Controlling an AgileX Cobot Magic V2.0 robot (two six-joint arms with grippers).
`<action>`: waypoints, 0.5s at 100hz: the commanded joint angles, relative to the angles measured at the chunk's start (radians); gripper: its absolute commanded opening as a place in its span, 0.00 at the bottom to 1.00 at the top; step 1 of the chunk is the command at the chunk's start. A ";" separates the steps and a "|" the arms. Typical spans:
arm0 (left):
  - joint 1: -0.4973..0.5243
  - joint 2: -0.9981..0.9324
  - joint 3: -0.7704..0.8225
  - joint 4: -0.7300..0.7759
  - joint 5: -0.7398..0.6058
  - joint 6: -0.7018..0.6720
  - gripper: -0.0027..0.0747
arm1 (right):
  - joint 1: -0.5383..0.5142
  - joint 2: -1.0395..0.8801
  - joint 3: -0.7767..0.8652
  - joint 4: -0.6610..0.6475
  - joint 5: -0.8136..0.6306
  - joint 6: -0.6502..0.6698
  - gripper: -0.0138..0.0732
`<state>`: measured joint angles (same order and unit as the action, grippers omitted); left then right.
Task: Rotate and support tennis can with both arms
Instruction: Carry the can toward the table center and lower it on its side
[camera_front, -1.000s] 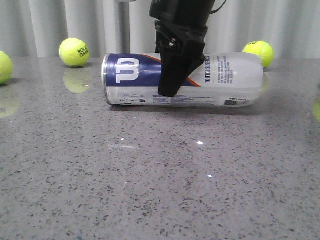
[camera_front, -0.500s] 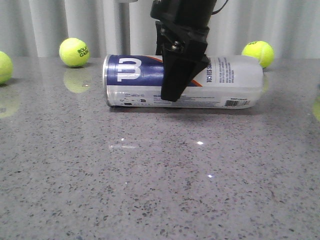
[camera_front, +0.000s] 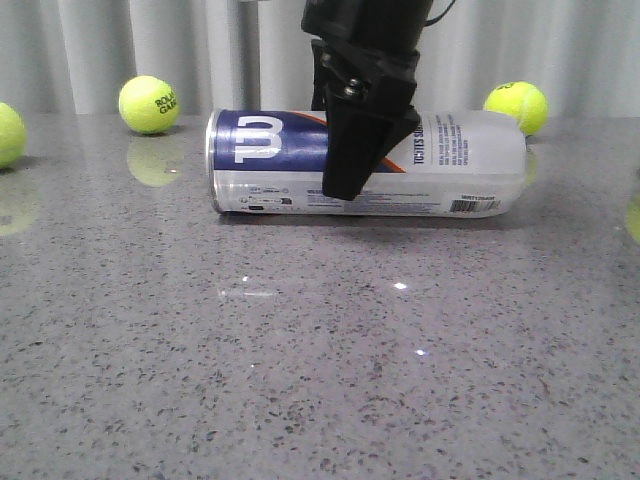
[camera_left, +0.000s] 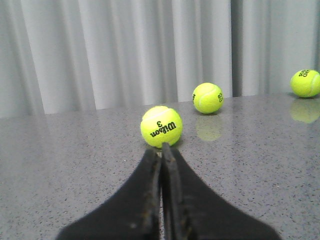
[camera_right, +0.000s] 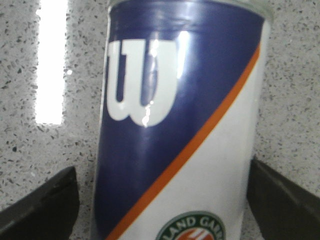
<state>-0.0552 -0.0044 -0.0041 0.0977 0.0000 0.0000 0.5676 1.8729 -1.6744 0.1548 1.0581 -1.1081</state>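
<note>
The middle of the tennis can (camera_front: 440, 160) is hidden behind the right gripper (camera_front: 345, 185) in the front view. One tennis ball (camera_front: 8, 135) is cut off at the counter's (camera_front: 300, 380) left edge. The can's small print cannot be read.

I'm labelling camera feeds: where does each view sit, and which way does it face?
Front: low over the table, facing forward at the lying tennis can; right gripper over it.
Left wrist: along shut left gripper toward a tennis ball.
Right wrist: straight down; fingers flank the can.
Front and right wrist share the can.
</note>
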 joint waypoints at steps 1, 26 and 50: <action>0.002 -0.038 0.047 -0.001 -0.077 -0.011 0.01 | -0.001 -0.078 -0.034 0.010 -0.015 -0.007 0.92; 0.002 -0.038 0.047 -0.001 -0.077 -0.011 0.01 | -0.001 -0.096 -0.034 0.009 -0.015 -0.007 0.92; 0.002 -0.038 0.047 -0.001 -0.077 -0.011 0.01 | -0.001 -0.096 -0.034 0.009 -0.038 -0.007 0.92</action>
<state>-0.0552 -0.0044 -0.0041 0.0977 0.0000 0.0000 0.5676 1.8364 -1.6761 0.1548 1.0587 -1.1081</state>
